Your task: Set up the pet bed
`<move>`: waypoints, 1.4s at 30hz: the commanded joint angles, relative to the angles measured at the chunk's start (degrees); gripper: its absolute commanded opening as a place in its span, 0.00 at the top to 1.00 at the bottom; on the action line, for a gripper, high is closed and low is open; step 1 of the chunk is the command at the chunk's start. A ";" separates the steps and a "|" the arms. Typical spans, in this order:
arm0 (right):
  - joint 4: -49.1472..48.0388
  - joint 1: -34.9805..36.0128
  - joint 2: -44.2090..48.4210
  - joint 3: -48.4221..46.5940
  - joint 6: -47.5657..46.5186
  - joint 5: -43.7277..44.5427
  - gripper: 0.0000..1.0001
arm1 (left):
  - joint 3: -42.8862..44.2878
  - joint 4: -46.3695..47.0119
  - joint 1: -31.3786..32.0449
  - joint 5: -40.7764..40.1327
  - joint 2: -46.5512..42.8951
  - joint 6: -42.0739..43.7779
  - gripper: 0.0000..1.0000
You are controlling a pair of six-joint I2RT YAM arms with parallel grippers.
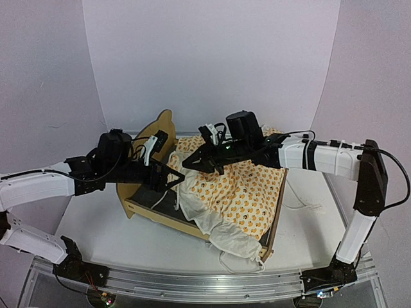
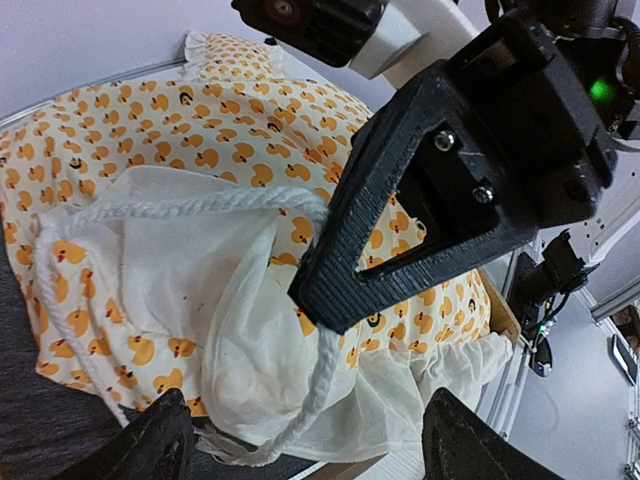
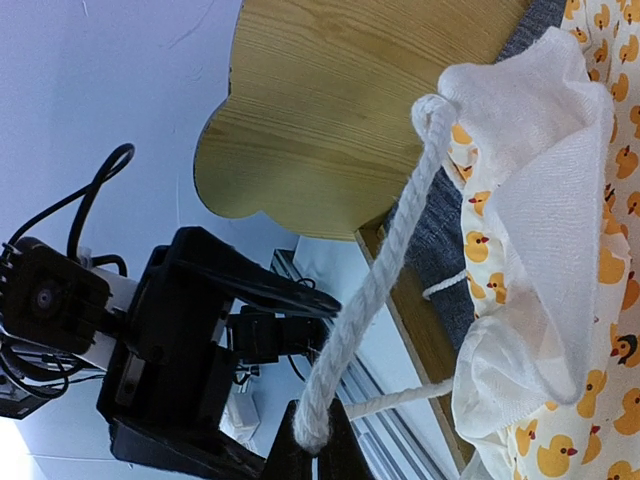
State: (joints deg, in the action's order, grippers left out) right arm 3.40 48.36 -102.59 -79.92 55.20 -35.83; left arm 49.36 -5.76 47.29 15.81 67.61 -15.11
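The pet bed is a light plywood frame with a scalloped headboard at the left and a dark grey base. The orange duck-print bedding with its white ruffle lies crumpled over it. My right gripper is shut on the bedding's white cord and holds that corner up near the headboard. My left gripper is open and empty just beside it, its jaws either side of the cord. The right gripper fills the left wrist view.
A small matching pillow lies behind the bedding at the back. Loose white cord trails on the table at the right and in front of the bed. The footboard faces right. A metal rail runs along the near edge.
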 commanded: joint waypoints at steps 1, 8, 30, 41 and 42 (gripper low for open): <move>-5.73 0.34 -0.66 -2.78 2.23 0.32 1.00 | 1.52 8.47 0.00 4.69 3.56 -0.44 0.24; -7.82 1.13 -1.77 -3.83 4.26 -0.17 1.00 | 0.16 4.65 0.00 3.00 3.66 0.01 0.51; 18.35 8.01 -6.94 -10.64 -21.73 -5.40 0.43 | -5.99 -29.77 0.08 2.77 -25.60 -7.29 1.00; 42.57 14.75 -12.88 -21.59 -54.56 11.67 0.31 | -2.54 -41.21 0.08 -5.83 -29.67 -24.17 1.00; 43.21 15.09 -13.77 -22.47 -56.79 12.75 0.32 | -3.17 -41.39 0.13 -5.77 -29.87 -25.71 1.00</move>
State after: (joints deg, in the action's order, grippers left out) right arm 40.49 63.22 -113.89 -98.48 10.85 -30.50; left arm 46.22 -44.14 47.31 10.70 38.54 -33.95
